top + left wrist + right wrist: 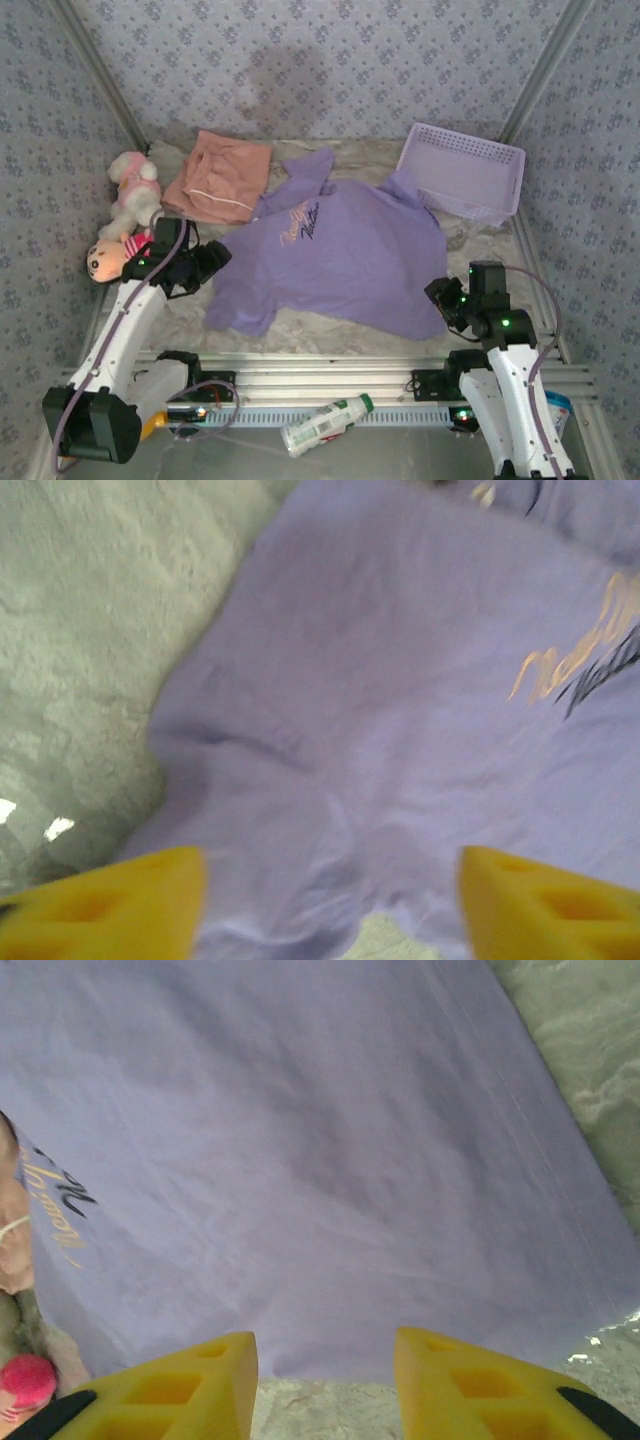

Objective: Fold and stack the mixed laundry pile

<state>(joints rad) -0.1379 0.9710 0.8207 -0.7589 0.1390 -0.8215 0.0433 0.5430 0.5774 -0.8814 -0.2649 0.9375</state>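
A lavender shirt [340, 255] is spread flat on the table [330, 325], lettering up. Salmon shorts [220, 175] are laid at its far-left side. The left gripper [330, 905], fingers wide, and the right gripper [325, 1380], fingers narrower, are poised empty at the sleeve end and a hem corner respectively, seemingly so a fold can be started.

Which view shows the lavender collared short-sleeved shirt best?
Top external: the whole lavender shirt lies spread out, lettering included. Left wrist gives a blurred patch with partial lettering; right wrist, cloth down to one edge.
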